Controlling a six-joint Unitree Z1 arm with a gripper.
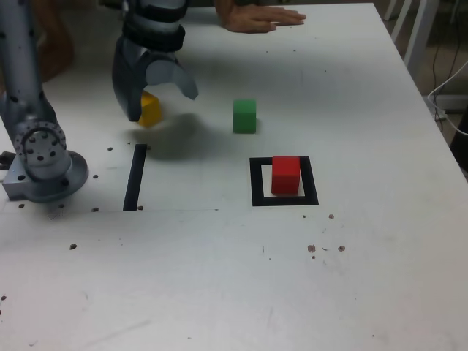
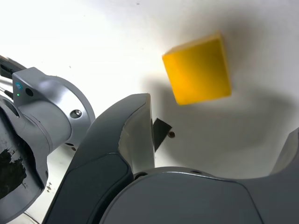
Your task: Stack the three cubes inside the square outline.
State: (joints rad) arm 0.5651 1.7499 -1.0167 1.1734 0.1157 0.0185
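Observation:
My gripper hangs open just above the table, its jaws spread wide near the yellow cube. In the wrist view the yellow cube lies on the table beyond the two jaws of the gripper, touching neither. The red cube sits inside the square outline. The green cube stands alone on the table, behind the outline and to the exterior view's right of my gripper.
A narrow black strip lies in front of the gripper. The arm's base stands at the exterior view's left. A person's hand rests flat on the far edge of the white table.

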